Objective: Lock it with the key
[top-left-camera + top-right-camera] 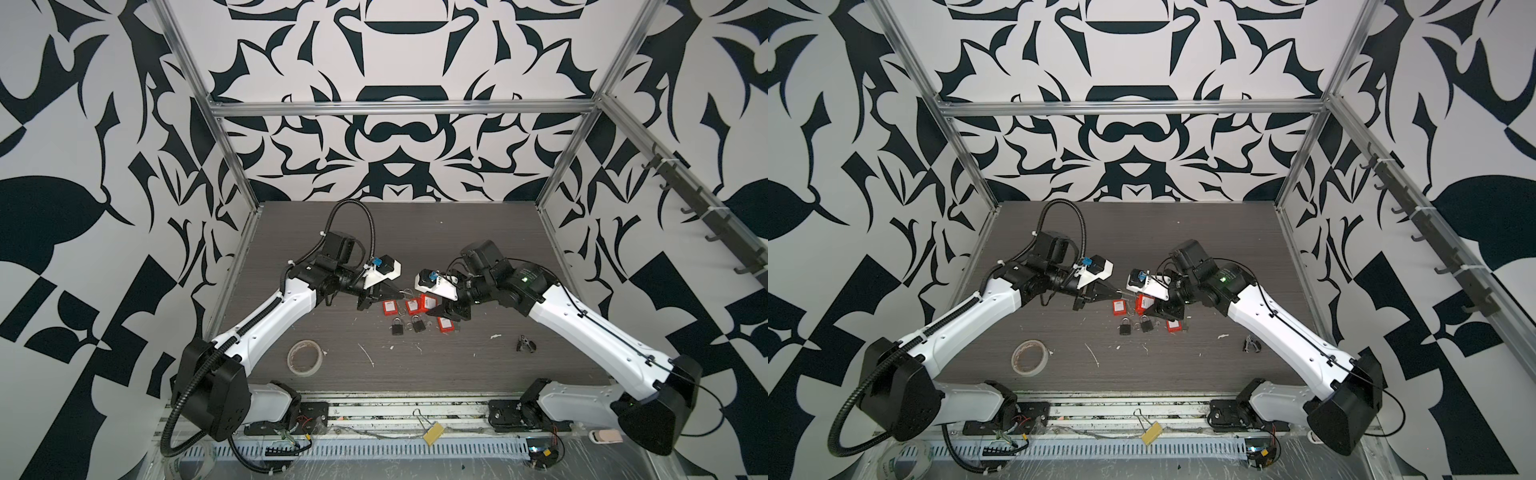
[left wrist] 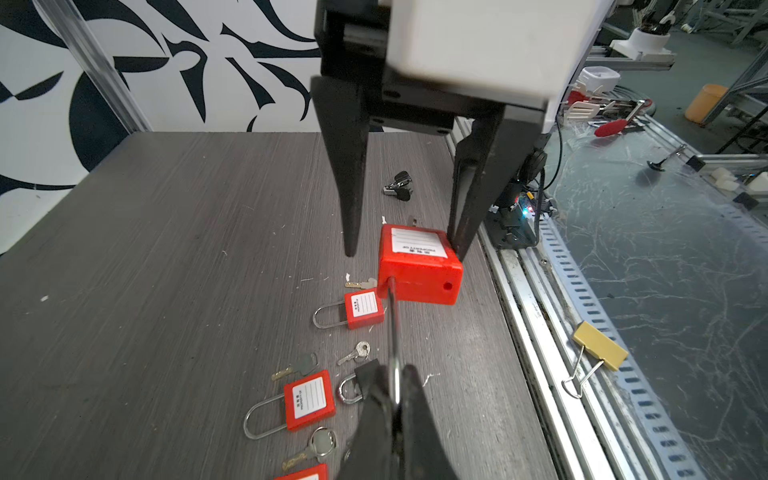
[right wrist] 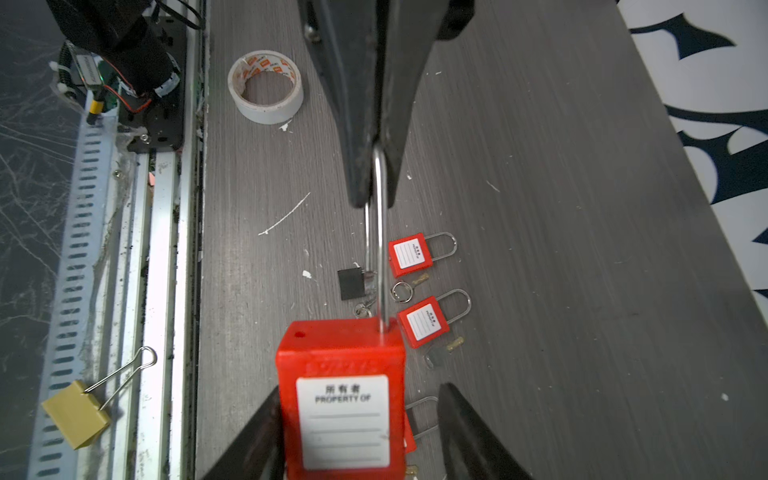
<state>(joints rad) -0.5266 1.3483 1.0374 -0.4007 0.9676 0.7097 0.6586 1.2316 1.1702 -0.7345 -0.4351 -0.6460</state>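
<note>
The left jaws pinch the shackle of the large red padlock, aloft at 2 o'clock of the tape roll, while the right jaws stand spread about its body; locking seems in hand, next needing the shackle pushed home.

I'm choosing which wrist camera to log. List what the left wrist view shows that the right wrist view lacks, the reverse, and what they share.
Left wrist only: the staple remover. Right wrist only: the tape roll. Both: the red padlock, its shackle pinched in the left gripper, the right gripper open on either side of its body, and the yellow binder clip.
</note>
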